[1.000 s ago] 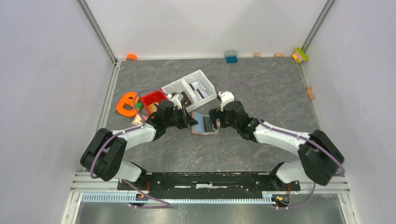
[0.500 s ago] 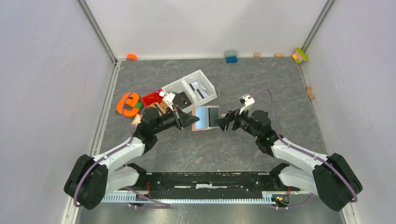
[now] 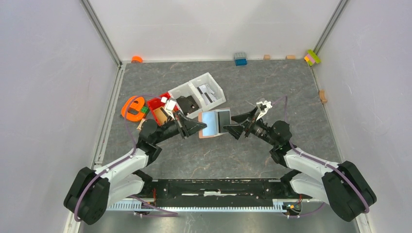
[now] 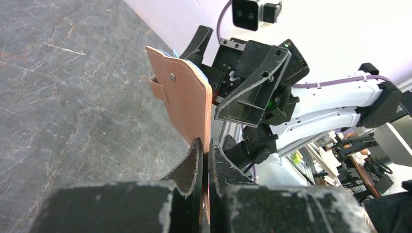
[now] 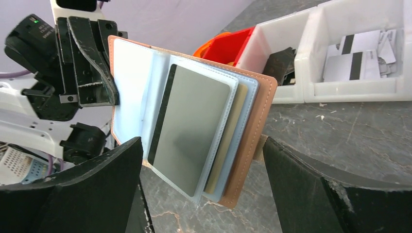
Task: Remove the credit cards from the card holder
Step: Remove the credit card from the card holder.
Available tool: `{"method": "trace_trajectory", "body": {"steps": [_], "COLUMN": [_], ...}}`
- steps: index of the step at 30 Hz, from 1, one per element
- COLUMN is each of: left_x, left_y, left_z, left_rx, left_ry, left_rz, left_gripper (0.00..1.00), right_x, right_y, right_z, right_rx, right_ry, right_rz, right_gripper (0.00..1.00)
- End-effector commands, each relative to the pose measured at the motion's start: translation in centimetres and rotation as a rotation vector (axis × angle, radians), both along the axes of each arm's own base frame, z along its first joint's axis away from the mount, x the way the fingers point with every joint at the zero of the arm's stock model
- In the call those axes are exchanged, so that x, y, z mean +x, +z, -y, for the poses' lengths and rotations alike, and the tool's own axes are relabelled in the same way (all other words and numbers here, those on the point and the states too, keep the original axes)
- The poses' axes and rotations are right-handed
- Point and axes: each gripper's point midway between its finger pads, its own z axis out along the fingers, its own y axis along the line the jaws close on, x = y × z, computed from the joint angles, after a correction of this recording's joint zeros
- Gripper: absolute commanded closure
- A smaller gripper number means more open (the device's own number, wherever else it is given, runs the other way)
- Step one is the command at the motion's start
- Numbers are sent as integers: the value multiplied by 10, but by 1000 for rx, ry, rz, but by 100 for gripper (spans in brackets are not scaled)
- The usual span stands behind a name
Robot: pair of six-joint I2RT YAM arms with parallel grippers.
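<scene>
The tan card holder (image 3: 214, 124) is held up off the table, open like a book. My left gripper (image 3: 198, 127) is shut on its left cover, and the left wrist view shows its tan back (image 4: 187, 104) with the edge pinched between the fingertips (image 4: 204, 143). Facing its open side, my right gripper (image 5: 201, 141) stands open with a finger on each side and touches nothing. In the clear sleeves sit the credit cards: a grey one (image 5: 192, 128) in front and a yellowish one (image 5: 233, 131) behind it.
A white divided bin (image 3: 199, 92) holding white-and-black packets (image 5: 352, 60) stands just behind the holder. A red bin (image 3: 158, 104) and an orange object (image 3: 132, 108) lie to its left. A blue block (image 3: 240, 58) and small wooden blocks line the back wall.
The left gripper has lifted the open card holder off the table and stood it upright. The right gripper has risen too, still open.
</scene>
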Motion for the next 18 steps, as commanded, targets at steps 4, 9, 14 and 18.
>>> {"method": "trace_trajectory", "body": {"steps": [4,9,14,18], "left_x": [-17,-10,16,20], "left_y": [36,35,17,18], "left_z": [-4,-8,-20,-30], "left_rx": [-100,-98,-37,-63], "left_ry": [-34,18,187,259], "left_rz": [122,108,31,42], "left_gripper": [94,95,98,98], "right_x": [-15,-18,-9,-6], "right_y": [21,22,13,8], "right_z": [-6,-9,-4,-4], "right_rx": [96,103,68,62], "right_ry": [98,128,69,60], "right_rz": [36,33,14,-5], "right_gripper": [2,2,2,2]}}
